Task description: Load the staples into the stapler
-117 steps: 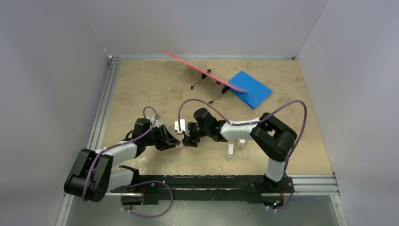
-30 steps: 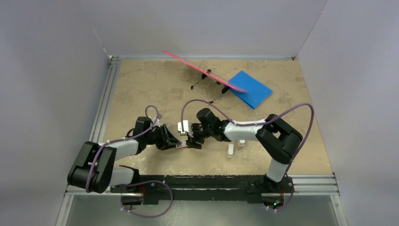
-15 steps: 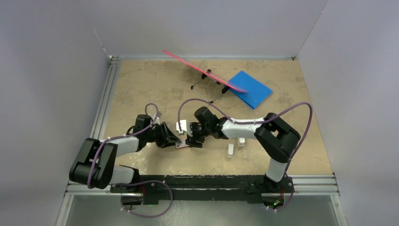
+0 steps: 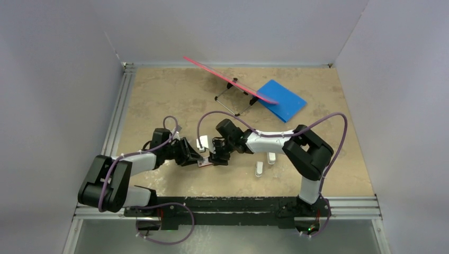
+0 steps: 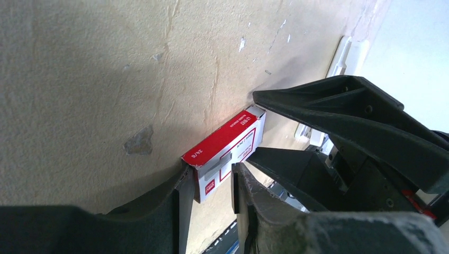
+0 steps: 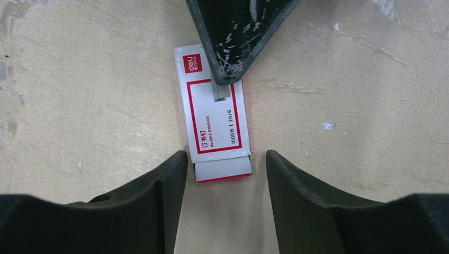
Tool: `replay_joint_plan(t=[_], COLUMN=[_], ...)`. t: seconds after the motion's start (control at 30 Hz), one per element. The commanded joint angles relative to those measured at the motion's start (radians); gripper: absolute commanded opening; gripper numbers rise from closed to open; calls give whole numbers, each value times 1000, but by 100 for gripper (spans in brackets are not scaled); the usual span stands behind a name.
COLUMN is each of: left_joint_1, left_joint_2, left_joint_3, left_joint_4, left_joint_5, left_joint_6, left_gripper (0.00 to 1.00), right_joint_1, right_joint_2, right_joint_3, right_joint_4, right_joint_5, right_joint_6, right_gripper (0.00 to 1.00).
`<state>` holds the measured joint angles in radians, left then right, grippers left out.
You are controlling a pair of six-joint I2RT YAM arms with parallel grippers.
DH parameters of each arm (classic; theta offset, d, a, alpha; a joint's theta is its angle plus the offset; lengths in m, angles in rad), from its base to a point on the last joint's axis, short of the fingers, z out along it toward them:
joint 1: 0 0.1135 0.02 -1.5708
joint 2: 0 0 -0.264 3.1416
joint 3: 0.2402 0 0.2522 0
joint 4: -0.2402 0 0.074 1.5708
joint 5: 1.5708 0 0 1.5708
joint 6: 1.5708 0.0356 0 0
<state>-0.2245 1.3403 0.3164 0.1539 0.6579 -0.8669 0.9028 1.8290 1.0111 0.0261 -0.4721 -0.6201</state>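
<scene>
At the left of the table point(image 4: 159, 100), the left arm is reaching low toward the middle. The left gripper point(image 5: 209, 177) is over one end of the box of staples point(image 6: 214, 121), with a small grey strip of staples between its fingers. The box is sitting down at the table top in the near middle, between the two grippers, with its white, red-framed face turned up. Its inner tray point(image 6: 222, 170) is poking out a little at the end facing the right arm, and the staples inside are not showing. The right gripper point(image 6: 225, 159) is waiting at that end with its fingers spread apart, one on either side of the tray. One finger is just beside the box and the other a little farther off, and neither is gripping it. Further right, a white stapler point(image 4: 259, 169) and a second white stapler point(image 4: 271, 159) are lying close together beside the right arm, well apart from the box. At the back, a pink board point(image 4: 227, 82) is leaning on a wire stand point(image 4: 229, 103), its right end reaching over a blue pad point(image 4: 283, 100).
</scene>
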Motion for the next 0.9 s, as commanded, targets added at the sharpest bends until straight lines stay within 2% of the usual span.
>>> replay_joint_plan(t=[0.0, 0.2, 0.43, 0.53, 0.63, 0.7, 0.87], left_joint_1=[8, 8, 8, 8, 8, 8, 8], left_joint_2=[-2, 12, 12, 4, -4, -8, -19], left_joint_3=[49, 66, 67, 66, 68, 70, 77], left_joint_4=[23, 27, 12, -20, -61, -76, -86], left_joint_5=[2, 3, -17, -43, -72, -77, -82], left_joint_6=[29, 22, 23, 29, 32, 38, 42], left_gripper=[30, 30, 31, 35, 38, 39, 39], right_joint_1=[7, 15, 24, 24, 23, 24, 24], right_joint_2=[27, -1, -44, -55, -59, -54, -43], right_joint_3=[48, 30, -8, -15, -15, -10, -3], right_joint_4=[-83, -77, -31, -36, -56, -65, -84], right_joint_5=[-43, -5, 68, 68, 41, 24, 24], right_joint_6=[-31, -16, 35, 37, 22, 15, 9], right_gripper=[59, 49, 61, 62, 59, 54, 47])
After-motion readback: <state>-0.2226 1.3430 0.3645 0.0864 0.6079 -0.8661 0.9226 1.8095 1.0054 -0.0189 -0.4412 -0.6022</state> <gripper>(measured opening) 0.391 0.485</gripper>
